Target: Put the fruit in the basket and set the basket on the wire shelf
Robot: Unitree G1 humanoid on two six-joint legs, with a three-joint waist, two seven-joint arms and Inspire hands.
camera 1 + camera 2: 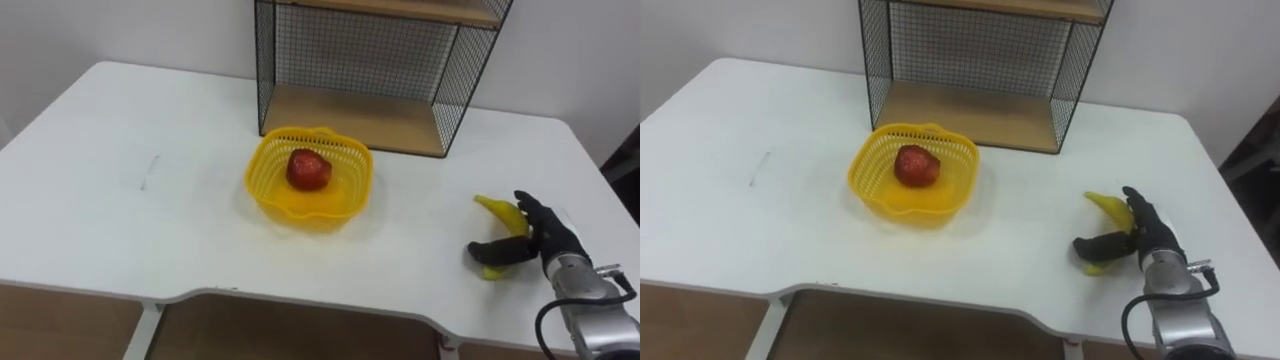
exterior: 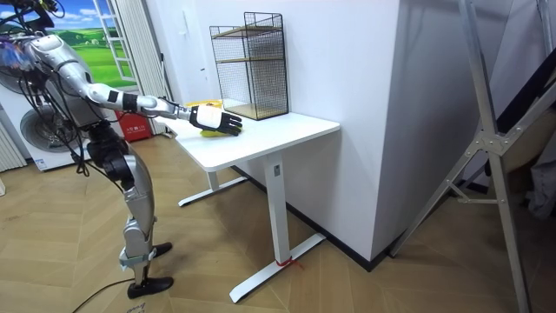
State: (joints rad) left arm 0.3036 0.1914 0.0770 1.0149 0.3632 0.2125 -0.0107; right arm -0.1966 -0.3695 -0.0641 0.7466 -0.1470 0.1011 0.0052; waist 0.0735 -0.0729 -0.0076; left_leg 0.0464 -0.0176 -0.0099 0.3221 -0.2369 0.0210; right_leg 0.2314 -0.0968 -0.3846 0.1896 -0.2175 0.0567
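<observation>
A yellow plastic basket (image 1: 262, 172) stands in the middle of the white table (image 1: 120, 210) with a red apple (image 1: 308, 170) inside it. Just behind it is the black wire shelf (image 1: 380, 60) with wooden boards. A yellow banana (image 1: 499, 211) lies near the table's right edge. My right hand (image 1: 541, 236) is open around it, its thumb across the near end and its fingers beside the far end. In the room view I stand at the table's long front side with the right arm stretched out over it, hand (image 2: 217, 120) low at the tabletop.
The shelf's lower board (image 1: 350, 118) sits at table level, open toward the basket. The table's front edge runs close below the hand. In the room view a wall stands beyond the table and a metal stand (image 2: 486, 165) at the room view's right.
</observation>
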